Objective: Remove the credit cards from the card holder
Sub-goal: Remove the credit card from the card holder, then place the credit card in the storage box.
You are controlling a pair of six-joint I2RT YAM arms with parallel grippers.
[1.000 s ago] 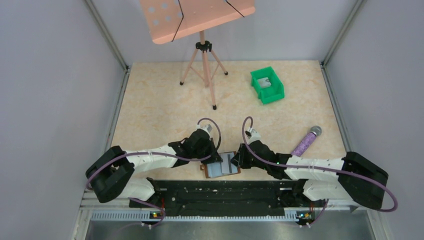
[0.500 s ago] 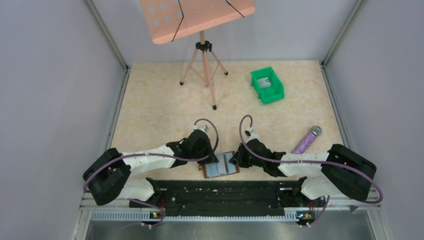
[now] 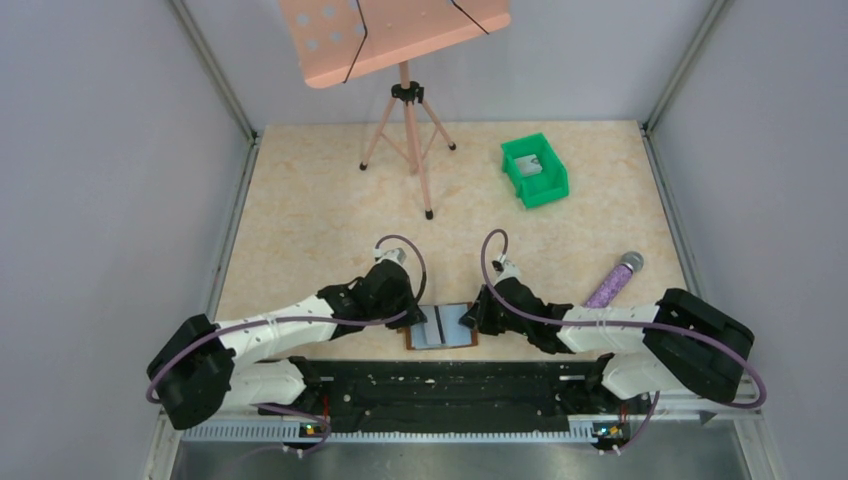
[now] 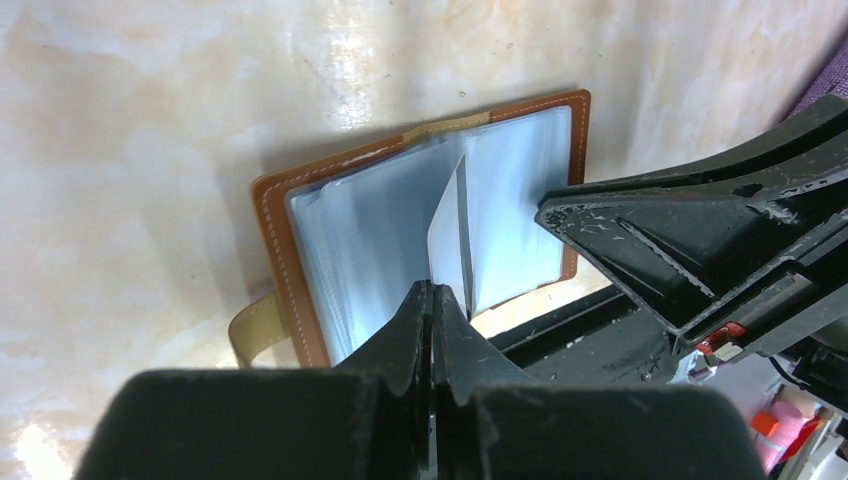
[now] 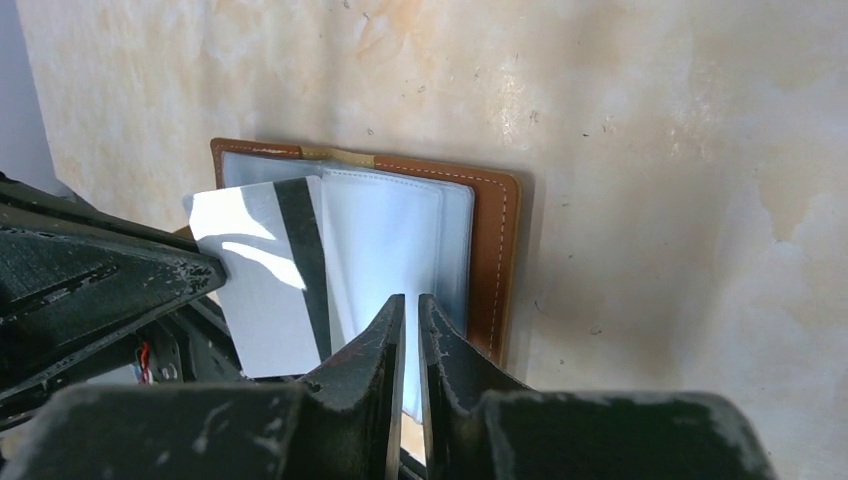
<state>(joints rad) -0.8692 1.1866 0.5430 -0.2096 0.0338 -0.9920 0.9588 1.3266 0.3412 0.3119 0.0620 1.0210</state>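
The brown leather card holder [image 3: 458, 339] lies open near the table's front edge, its blue-grey panels up; it shows in the left wrist view [image 4: 275, 240] and the right wrist view [image 5: 492, 250]. My left gripper [image 3: 417, 317] [image 4: 432, 292] is shut on a silvery credit card [image 4: 450, 235] with a dark stripe [image 5: 262, 300], which comes out of the right panel. My right gripper [image 3: 468, 322] [image 5: 411, 302] is nearly shut, its tips on the holder's right panel.
A green plastic bin [image 3: 535, 170] stands at the back right with something grey inside. A purple microphone [image 3: 612, 282] lies to the right. A pink music stand on a tripod [image 3: 405, 110] is at the back. A black rail [image 3: 440, 385] runs along the near edge.
My left arm has drawn back to the left, and the striped card has come out of the holder's right panel. My right gripper has stayed on the right panel.
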